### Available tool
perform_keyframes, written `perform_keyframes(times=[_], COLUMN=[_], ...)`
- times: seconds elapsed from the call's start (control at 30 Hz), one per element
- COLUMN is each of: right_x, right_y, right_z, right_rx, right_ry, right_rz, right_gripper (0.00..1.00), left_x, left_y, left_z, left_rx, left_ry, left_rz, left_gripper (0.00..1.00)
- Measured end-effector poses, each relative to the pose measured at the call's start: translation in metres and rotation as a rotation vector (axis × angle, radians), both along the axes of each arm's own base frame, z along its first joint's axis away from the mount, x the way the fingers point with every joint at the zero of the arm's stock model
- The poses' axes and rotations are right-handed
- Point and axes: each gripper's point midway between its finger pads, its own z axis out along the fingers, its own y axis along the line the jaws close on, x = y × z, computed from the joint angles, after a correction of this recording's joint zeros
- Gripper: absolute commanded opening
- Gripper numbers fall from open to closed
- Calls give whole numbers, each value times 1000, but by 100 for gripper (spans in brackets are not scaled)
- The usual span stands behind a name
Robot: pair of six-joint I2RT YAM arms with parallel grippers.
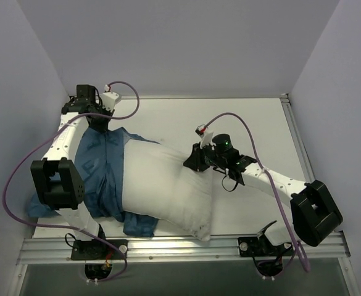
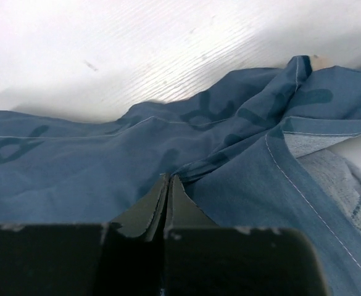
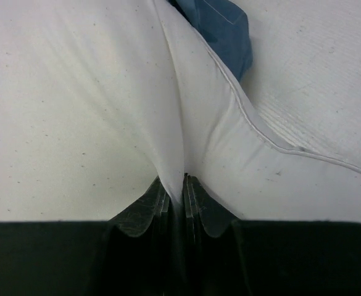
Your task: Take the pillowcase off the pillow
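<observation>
**Top view.** The pillow point(image 1: 168, 185) lies slantwise across the middle of the table point(image 1: 254, 123), and most of it is bare and white. The pillowcase point(image 1: 100, 166) is rumpled along the pillow's left side. It shows again under the pillow's near edge and trails toward the near left corner. The left gripper point(image 1: 99, 126) comes down on the far end of the blue cloth. The right gripper point(image 1: 194, 161) meets the pillow's right flank. From this height the fingertips are too small to show what either one holds.

**Left wrist view.** Here the grip is plain. The left gripper point(image 2: 168, 180) has its jaws pressed together, with a fold of the pillowcase point(image 2: 106, 160) caught between the tips. Creases fan away from that point. The printed letters are legible here, which they are not from overhead. A white-stitched hem runs to the lower right, with the paler reverse of the cloth beside it. Bare table point(image 2: 137, 49) lies beyond.

**Right wrist view.** The right gripper point(image 3: 183, 180) is clenched on a pinch of the pillow point(image 3: 75, 92), and the white cover is drawn into a ridge that rises from the tips. The pillow's seamed edge curves off to the right over the table point(image 3: 316, 74). A small bunch of the pillowcase point(image 3: 220, 24) pokes out at the top, just behind the ridge.
</observation>
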Motion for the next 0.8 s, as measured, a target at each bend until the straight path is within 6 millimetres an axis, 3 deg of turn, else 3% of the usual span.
perform_keyframes(times=[0.17,0.2,0.23,0.3,0.37,0.47,0.6,0.7,0.8], right_x=[4,4,4,5,6,15,34,49,63], right_y=[-4,-5,-6,-9,-19,-37,-57,-69,-86], right_z=[2,2,2,2,0,1,6,7,8], right_rx=[0,-3,-8,-30,-67,-130,-207,-254,-286], right_ry=[9,12,17,31,54,81,79,74,78], right_rz=[-27,-28,-31,-49,-81,-139,-194,-218,-243], right_gripper=[0,0,0,0,0,0,0,0,0], left_x=[2,2,2,2,4,6,-1,-26,-59], left_y=[27,27,25,19,17,11,-2,-3,18], left_z=[-14,-14,-14,-13,-3,31,115,171,184], left_rx=[16,13,3,-21,-67,-160,-255,-259,-205], left_ry=[24,26,25,23,5,-58,-203,-315,-347], left_rz=[38,35,27,-2,-5,-14,-49,-85,-63], left_gripper=[2,10,33,94,94,94,94,94,94])
